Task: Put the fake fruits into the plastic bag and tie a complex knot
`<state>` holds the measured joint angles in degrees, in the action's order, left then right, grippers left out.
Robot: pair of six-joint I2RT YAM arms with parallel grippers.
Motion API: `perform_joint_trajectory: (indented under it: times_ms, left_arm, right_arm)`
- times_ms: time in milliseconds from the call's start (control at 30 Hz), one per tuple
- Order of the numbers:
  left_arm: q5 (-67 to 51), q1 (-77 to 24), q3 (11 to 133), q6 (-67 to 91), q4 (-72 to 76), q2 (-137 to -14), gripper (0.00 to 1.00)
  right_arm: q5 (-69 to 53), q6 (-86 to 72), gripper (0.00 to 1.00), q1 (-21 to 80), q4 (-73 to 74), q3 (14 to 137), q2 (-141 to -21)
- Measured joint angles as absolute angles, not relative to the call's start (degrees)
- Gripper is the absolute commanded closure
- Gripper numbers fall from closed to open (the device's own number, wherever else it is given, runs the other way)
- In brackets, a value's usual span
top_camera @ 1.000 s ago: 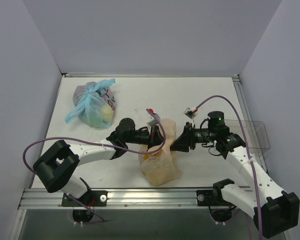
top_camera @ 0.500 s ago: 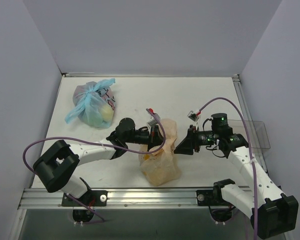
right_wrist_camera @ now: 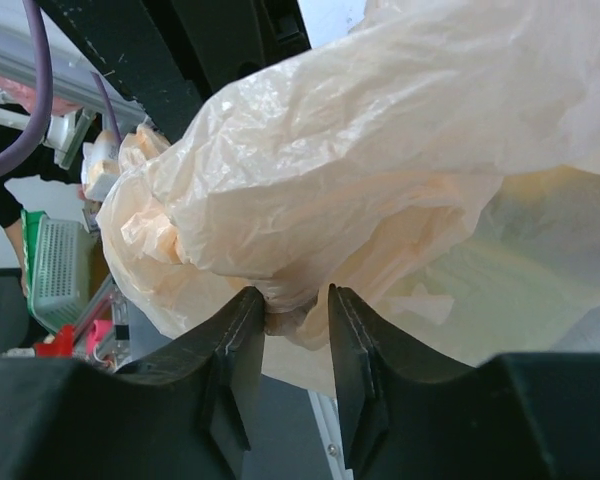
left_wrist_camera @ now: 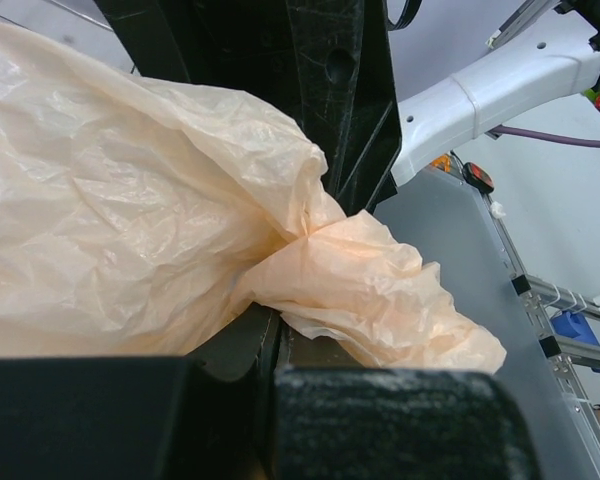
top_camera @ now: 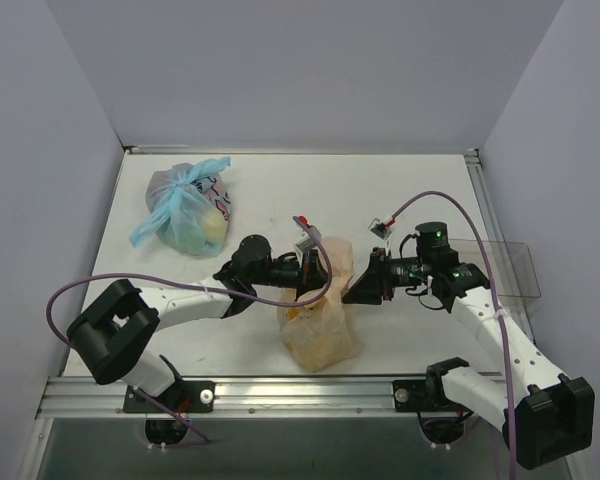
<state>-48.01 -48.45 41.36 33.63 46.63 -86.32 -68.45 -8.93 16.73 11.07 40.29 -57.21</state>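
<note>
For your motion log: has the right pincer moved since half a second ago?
Yes: the right pincer shifted left toward the plastic bag, away from the right rail.

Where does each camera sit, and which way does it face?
Top external: above and behind the robot, looking down on the table; left arm and right arm show.
Left wrist: on its arm, facing the plastic bag pinched in the left gripper.
Right wrist: on its arm, facing the bag between the right gripper's closing fingers.
Shared: the bag.
</note>
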Motion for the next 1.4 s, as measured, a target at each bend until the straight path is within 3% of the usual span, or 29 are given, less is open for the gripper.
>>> perform_joint_trajectory:
  times_ms: [100, 133, 167, 233, 333, 600, 700, 900, 1100, 1167, 1267, 1333, 1400]
  left_arm:
    - [-47.81, -48.45, 41.36, 33.56, 46.59, -86.32, 1.00]
    - [-47.81, -48.45, 41.36, 33.58, 46.59, -86.32, 1.00]
    - [-47.83, -48.42, 41.36, 33.61, 46.57, -86.32, 1.00]
    - [-47.81, -48.36, 41.36, 33.65, 46.59, -86.32, 1.00]
    - [-47.83, -48.31, 41.34, 33.71, 46.94, -86.32, 1.00]
    - [-48.34, -46.04, 40.16, 32.77, 45.93, -84.68, 0.80]
    - [-48.42, -44.73, 39.33, 32.36, 45.15, -83.88, 0.79]
    - [-48.51, -44.31, 38.81, 32.29, 44.40, -83.31, 0.97]
    - [-48.51, -45.45, 38.92, 32.80, 44.60, -83.48, 1.00]
    - [-48.62, -46.50, 39.46, 33.12, 44.86, -84.05, 1.00]
    - [-48.62, -47.53, 40.23, 33.54, 45.17, -85.12, 1.00]
    - [-48.25, -47.46, 40.25, 33.91, 45.17, -85.89, 1.00]
    - [-48.23, -47.46, 40.32, 34.09, 45.19, -86.26, 1.00]
  right_arm:
    - [-68.77, -9.72, 0.78, 17.30, 10.13, 40.36, -57.21]
    - [-68.86, -9.85, 0.82, 17.34, 10.07, 40.36, -57.21]
    - [-68.93, -9.74, 0.93, 17.34, 10.07, 40.36, -57.19]
    - [-69.17, -9.32, 1.00, 17.28, 10.13, 40.38, -57.06]
    - [-69.25, -9.06, 1.00, 16.93, 10.17, 40.40, -56.64]
    - [-69.54, -7.40, 1.00, 16.05, 10.70, 40.40, -55.68]
    - [-69.95, -7.05, 1.00, 15.79, 10.98, 40.58, -55.59]
    - [-70.28, -6.76, 1.00, 15.79, 11.00, 40.64, -55.59]
    - [-70.32, -8.14, 1.00, 16.49, 9.63, 40.64, -55.68]
    - [-70.04, -9.02, 0.93, 17.50, 8.69, 40.64, -55.88]
    - [-70.13, -10.46, 0.68, 18.55, 8.40, 40.80, -56.38]
    - [-70.13, -10.72, 0.66, 18.90, 8.34, 40.99, -56.40]
    - [-69.58, -10.87, 0.71, 19.16, 8.43, 41.06, -56.40]
